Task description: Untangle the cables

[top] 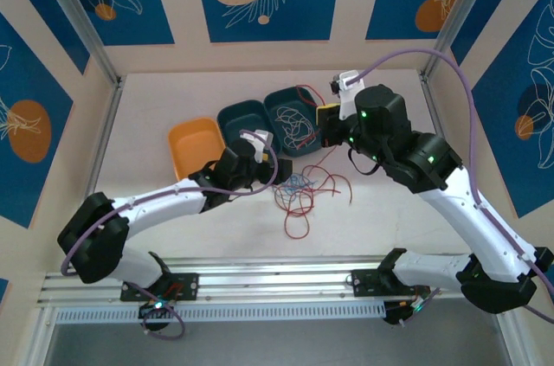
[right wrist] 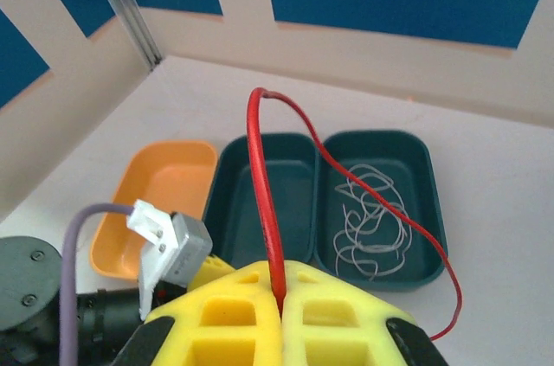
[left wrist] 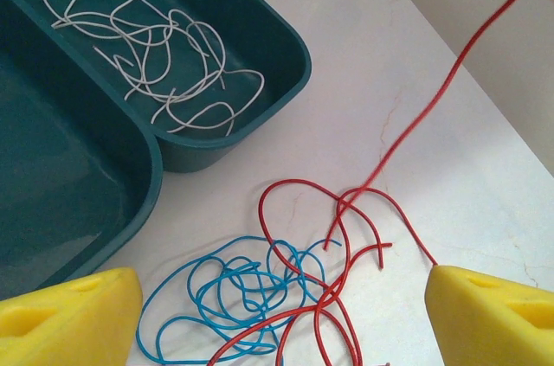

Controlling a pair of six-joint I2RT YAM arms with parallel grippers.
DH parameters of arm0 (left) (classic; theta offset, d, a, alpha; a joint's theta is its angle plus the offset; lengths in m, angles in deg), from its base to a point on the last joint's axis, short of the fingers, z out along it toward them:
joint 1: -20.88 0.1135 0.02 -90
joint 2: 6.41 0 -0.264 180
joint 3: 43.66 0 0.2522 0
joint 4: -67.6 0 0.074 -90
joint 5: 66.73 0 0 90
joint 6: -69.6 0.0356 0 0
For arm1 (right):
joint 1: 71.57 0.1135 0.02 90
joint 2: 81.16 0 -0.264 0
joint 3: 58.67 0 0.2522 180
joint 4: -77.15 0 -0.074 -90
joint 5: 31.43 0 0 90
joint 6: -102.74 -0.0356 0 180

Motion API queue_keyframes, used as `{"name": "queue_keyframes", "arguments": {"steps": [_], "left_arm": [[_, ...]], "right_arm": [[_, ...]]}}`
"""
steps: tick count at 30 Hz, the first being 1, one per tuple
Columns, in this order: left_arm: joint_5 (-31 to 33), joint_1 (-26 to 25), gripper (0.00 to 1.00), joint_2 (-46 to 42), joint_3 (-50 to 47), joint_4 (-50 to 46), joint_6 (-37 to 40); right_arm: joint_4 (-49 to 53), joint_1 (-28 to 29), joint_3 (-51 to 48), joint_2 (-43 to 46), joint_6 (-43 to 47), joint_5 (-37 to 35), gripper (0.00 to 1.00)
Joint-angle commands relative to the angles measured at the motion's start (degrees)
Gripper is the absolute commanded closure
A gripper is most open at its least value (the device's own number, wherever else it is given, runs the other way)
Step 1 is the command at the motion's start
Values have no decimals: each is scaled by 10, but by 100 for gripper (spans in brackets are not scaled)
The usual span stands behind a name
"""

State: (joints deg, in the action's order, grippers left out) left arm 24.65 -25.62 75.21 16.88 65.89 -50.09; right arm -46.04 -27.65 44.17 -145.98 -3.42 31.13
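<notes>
My right pincer (right wrist: 279, 297) clamps the red cable (right wrist: 261, 176); my left pincer (left wrist: 281, 323) gapes empty above the blue cable (left wrist: 201, 295) tangled with it on the tabletop (left wrist: 389, 54); the white cable (left wrist: 173, 99) lies in a teal tray (left wrist: 299, 63).

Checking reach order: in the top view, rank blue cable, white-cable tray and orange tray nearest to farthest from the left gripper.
1. The blue cable, right at the left gripper tips.
2. The white-cable tray, just behind, toward the back wall.
3. The orange tray, off to the left.

Red and blue cables (top: 295, 189), white table (top: 227, 233)
</notes>
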Motion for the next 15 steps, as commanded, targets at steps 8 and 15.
{"name": "queue_keyframes", "arguments": {"steps": [8, 15], "left_arm": [[3, 5, 7, -41, -29, 30, 0], [63, 5, 0, -138, -71, -22, 3]], "right_arm": [[-68, 3, 66, -2, 51, 40, 100], [-70, 3, 114, -60, 58, 63, 100]]}}
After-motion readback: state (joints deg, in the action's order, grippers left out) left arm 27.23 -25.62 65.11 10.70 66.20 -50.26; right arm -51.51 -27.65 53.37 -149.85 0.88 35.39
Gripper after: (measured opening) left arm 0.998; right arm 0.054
